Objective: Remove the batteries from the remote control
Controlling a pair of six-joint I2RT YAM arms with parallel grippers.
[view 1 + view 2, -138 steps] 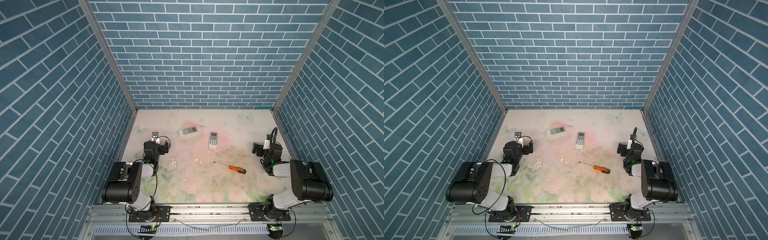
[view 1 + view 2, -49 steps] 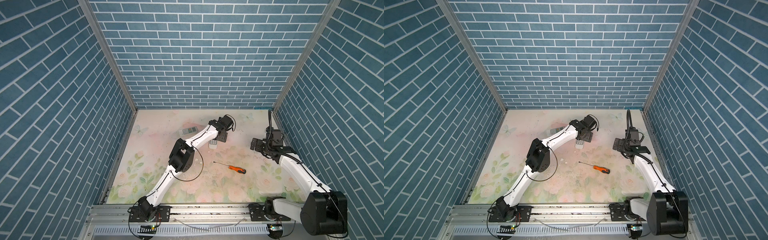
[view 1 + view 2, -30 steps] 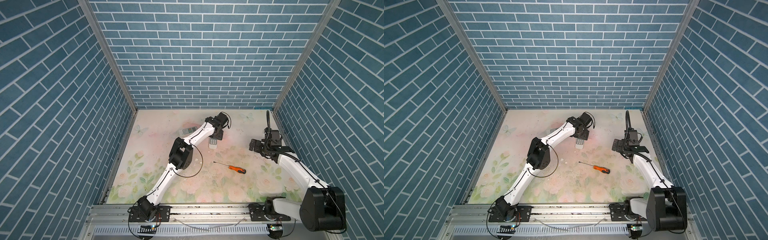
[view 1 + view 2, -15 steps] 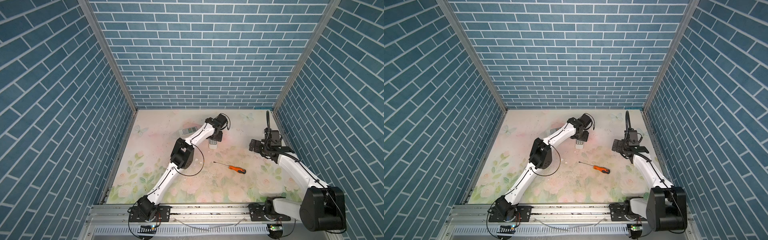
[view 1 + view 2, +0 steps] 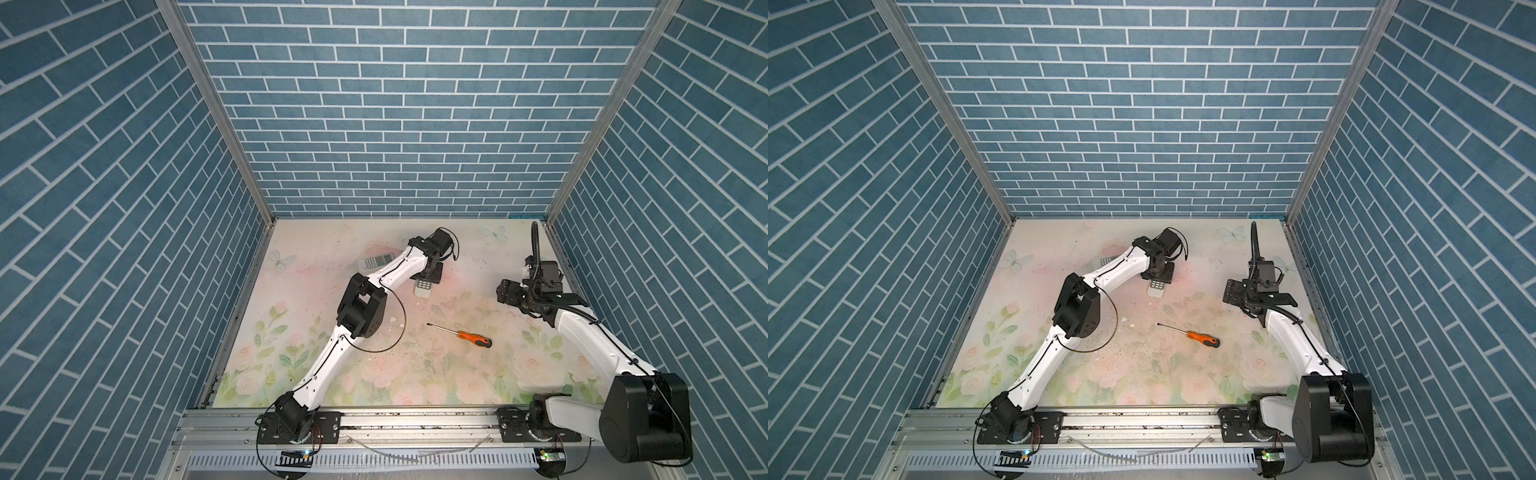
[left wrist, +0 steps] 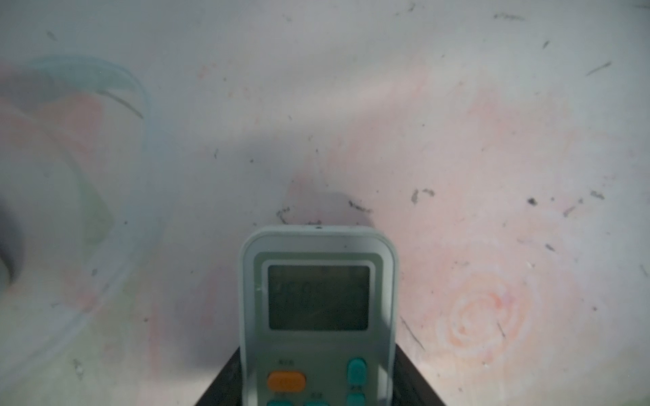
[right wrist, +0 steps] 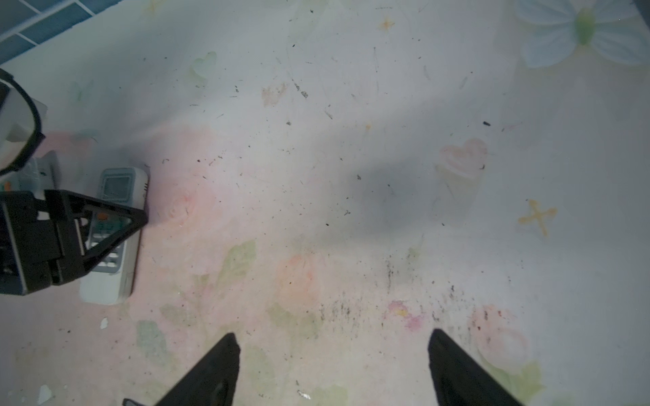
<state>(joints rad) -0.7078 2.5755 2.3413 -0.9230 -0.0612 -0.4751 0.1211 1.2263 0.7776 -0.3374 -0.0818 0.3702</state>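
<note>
Remote control [image 6: 318, 298]: likely light, rigid, slick; best pinched across long edges. Flanked by left gripper [image 6: 318, 348], clamp unconfirmed; right gripper [image 7: 332, 334] spread, well apart.

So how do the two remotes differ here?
The left gripper straddles the near remote; the far remote lies free, partly hidden by the arm. The near remote runs front to back; the far remote lies crosswise. Both are pale and lie buttons up.
</note>
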